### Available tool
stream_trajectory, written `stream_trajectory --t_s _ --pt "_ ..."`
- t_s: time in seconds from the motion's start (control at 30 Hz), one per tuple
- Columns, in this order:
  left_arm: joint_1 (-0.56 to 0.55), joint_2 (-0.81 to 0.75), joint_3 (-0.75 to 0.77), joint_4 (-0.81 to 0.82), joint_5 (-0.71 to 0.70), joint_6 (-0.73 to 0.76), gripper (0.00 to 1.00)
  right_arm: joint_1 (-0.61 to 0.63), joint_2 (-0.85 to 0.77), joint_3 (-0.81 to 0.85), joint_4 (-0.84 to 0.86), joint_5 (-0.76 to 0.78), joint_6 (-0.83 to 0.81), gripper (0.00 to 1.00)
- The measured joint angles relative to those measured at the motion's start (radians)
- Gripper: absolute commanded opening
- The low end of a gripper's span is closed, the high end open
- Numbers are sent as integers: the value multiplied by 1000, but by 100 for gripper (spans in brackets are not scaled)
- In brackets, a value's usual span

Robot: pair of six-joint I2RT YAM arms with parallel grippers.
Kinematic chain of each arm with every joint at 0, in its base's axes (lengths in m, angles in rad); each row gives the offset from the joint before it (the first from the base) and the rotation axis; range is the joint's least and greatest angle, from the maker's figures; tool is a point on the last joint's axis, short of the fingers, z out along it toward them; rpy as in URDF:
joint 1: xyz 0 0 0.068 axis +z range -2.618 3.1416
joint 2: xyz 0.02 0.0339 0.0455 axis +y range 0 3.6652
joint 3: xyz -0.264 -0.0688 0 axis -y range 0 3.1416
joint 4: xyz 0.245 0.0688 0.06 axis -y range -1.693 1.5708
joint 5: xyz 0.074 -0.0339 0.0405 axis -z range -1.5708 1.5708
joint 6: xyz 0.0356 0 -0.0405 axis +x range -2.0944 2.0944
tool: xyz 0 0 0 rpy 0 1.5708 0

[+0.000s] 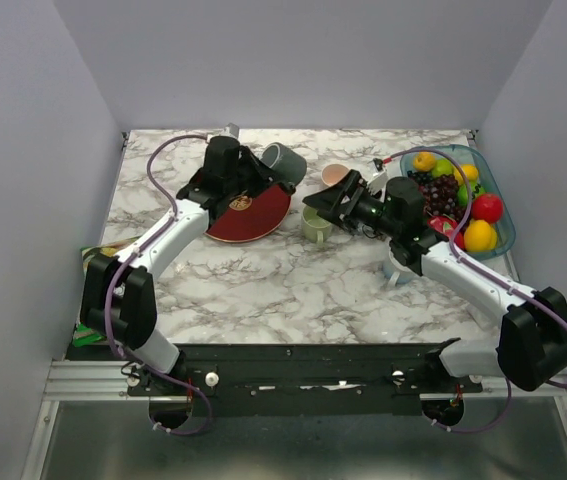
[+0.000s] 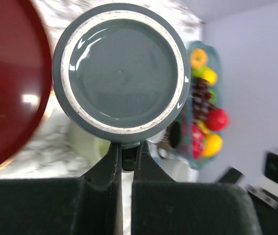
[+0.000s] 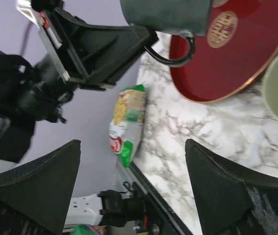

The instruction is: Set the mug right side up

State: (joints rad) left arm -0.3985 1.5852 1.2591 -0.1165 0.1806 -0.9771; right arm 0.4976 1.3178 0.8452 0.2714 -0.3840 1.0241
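Over the far edge of the round dark-red plate [image 1: 253, 215], the grey ceramic mug [image 1: 283, 160] hangs in the grip of the left arm, tipped on its side, with its ringed base turned squarely toward the left wrist camera and its mouth pointing away. The left fingers [image 2: 107, 164] are clenched on the mug's handle, pinching it just under the base. Whether the mug's wall touches the plate or the marble counter [image 1: 293, 290] I cannot tell, though it looks lifted. The right fingers [image 3: 36, 181] are spread wide and grasp nothing, hovering near the pale green cup [image 1: 315, 225] in the middle of the counter. By my judgement the step in hand is the turn itself: the mug is grasped and raised, but is only sideways and not yet upright. The next move calls for closing the right fingers on the handle in mid-air. The mug should then be let go by the left fingers and lowered by the right arm flat onto a free patch of counter clear of the plate's rim.
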Motion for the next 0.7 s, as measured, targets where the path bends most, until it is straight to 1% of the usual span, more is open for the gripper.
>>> stream_trajectory --t_s 0.1,0.2,0.37,0.43,0.47,0.5,0.6,0.7 --pt "0 -47 -63 125 98 -80 0 0 0 0 61 -27 54 94" --pt "-1 -95 -120 261 173 -162 0 1 -1 6 61 -38 79 94" --pt "-1 -173 -193 499 240 -293 0 1 -42 9 55 -32 114 93" --pt "-1 -196 -208 569 259 -334 0 1 -68 9 72 -26 129 92" --pt "-1 -198 -209 576 266 -349 0 1 -81 9 88 -24 135 92" --pt "-2 -213 -211 624 277 -367 0 1 -89 9 105 -22 138 92" --pt "-8 -226 -217 687 292 -406 0 1 -109 21 160 -22 142 90" --pt "-21 -230 -224 739 310 -438 0 1 -105 67 181 -23 143 88"
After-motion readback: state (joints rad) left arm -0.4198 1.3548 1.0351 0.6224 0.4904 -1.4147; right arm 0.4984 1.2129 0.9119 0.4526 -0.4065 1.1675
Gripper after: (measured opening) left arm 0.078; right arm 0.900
